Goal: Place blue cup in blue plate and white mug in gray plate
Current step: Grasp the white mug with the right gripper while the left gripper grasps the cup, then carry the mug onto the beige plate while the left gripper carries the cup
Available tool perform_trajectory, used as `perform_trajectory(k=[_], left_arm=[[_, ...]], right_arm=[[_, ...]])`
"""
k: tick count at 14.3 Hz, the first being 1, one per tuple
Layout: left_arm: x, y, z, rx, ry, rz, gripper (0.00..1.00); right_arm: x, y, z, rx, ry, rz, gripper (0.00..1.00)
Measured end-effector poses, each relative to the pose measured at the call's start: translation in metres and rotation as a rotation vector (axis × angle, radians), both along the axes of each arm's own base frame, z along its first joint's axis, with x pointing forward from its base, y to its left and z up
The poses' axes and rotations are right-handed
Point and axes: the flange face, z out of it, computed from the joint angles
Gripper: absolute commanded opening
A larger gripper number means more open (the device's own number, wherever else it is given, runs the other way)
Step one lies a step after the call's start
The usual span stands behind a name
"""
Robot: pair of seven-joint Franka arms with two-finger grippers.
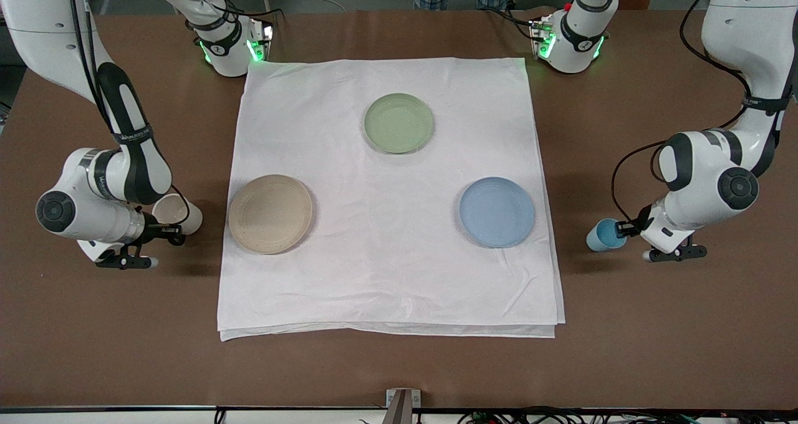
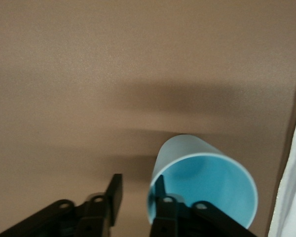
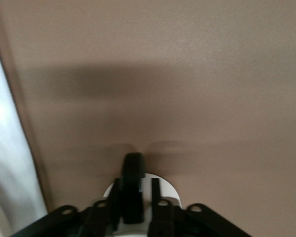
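Nearest the front camera lies the folded edge of the white cloth (image 1: pixel 386 324), spread over the brown bench (image 1: pixel 399 368) to give the three plates a landing zone. On it sit the gray plate (image 1: pixel 270 214) toward the right arm's end, the blue plate (image 1: pixel 497 212) toward the left arm's end, and a green plate (image 1: pixel 399 123) farther from the camera, likely just a decoy. Off the cloth, the left hand (image 1: pixel 623 229) is closing on the blue cup (image 1: pixel 605 235), standing upright just beside the cloth edge nearest its plate. At the opposite end the right hand (image 1: pixel 163 226) is closing on the white mug (image 1: pixel 177 214), also upright, beside the gray plate. Each arm takes the vessel on its own end, so neither needs to cross.

Over to the left wrist view: one finger (image 2: pixel 164 207) reaches inside the cup's mouth (image 2: pixel 207 190), the other (image 2: pixel 111 197) stands outside, about to pinch the wall, a sensible grip on a handleless cup.

Right wrist view now: the fingers (image 3: pixel 155 197) close narrowly around the mug's wall, with cream rim (image 3: pixel 143 190) peeking beneath. Both plates are bare; by my reckoning, lifting and carrying come next.
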Motion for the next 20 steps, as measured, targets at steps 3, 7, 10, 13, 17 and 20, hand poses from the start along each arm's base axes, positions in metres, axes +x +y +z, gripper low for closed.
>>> perform_trajectory(k=[3, 7, 10, 13, 17, 20], left_arm=[[0.004, -0.006, 0.007, -0.002, -0.014, -0.009, 0.0], [0.006, -0.051, 0.043, -0.021, -0.011, -0.009, 0.0], [-0.01, -0.129, 0.07, -0.041, 0.025, 0.056, 0.01], [-0.034, -0.203, 0.065, -0.054, 0.064, 0.129, 0.0], [-0.055, -0.25, 0.037, -0.048, 0.107, 0.19, 0.14], [-0.058, -0.256, 0.012, -0.059, 0.123, 0.21, 1.0]], right_arm=[[0.005, 0.024, 0.032, 0.075, 0.026, -0.068, 0.0], [-0.002, 0.118, 0.072, 0.087, 0.028, -0.166, 0.0], [-0.022, 0.195, 0.063, 0.078, 0.032, -0.163, 0.01], [-0.033, 0.222, 0.047, 0.065, 0.019, -0.135, 0.16], [-0.034, 0.223, 0.023, 0.026, 0.021, -0.098, 1.0], [-0.03, 0.222, 0.025, 0.02, 0.011, -0.096, 1.0]])
